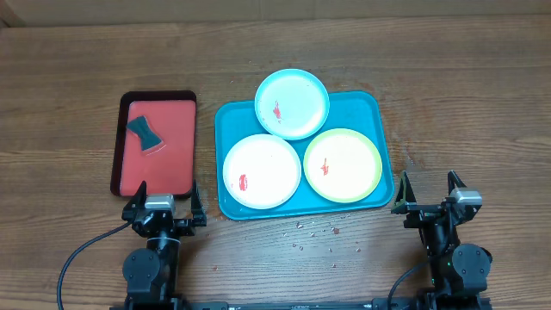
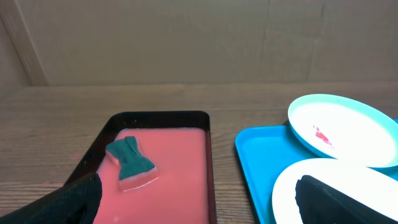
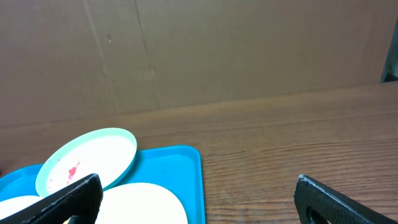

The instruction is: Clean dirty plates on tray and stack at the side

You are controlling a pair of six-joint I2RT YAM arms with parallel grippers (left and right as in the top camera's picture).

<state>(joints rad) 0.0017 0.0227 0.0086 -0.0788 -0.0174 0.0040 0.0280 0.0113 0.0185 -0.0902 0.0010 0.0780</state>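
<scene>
- The three plates lie face up on the turquoise tray (image 1: 234,118) in the middle of the worktop (image 1: 448,77). None is stacked, and each shows a red smear, so I judge that cleaning has not begun.
- The white plate (image 1: 262,171) sits at the near left of the tray and the yellow-green plate (image 1: 343,164) at the near right, just beside each other.
- The light blue plate (image 1: 292,104) sits at the far middle. It rides over the tray's far rim and looks tilted in the wrist views, probably because the rim props it up.
- Being round, the plates have no long axis and their hollows open upward. The tray's long axis runs left to right across the worktop.
- Spread out singly like this, every dirty face is open to wiping from above.
- Small crumbs (image 1: 314,231) dot the worktop just in front of the tray.
- A red tray (image 1: 172,159) lies just left of the turquoise one and carries a dark green sponge (image 1: 145,133), likely the wiping tool, within the left arm's reach.
- The left pincer (image 1: 167,196) is released, spread wide and empty, at the red tray's near edge.
- The right pincer (image 1: 427,191) is also spread and empty, beside the tray's near right corner.
</scene>
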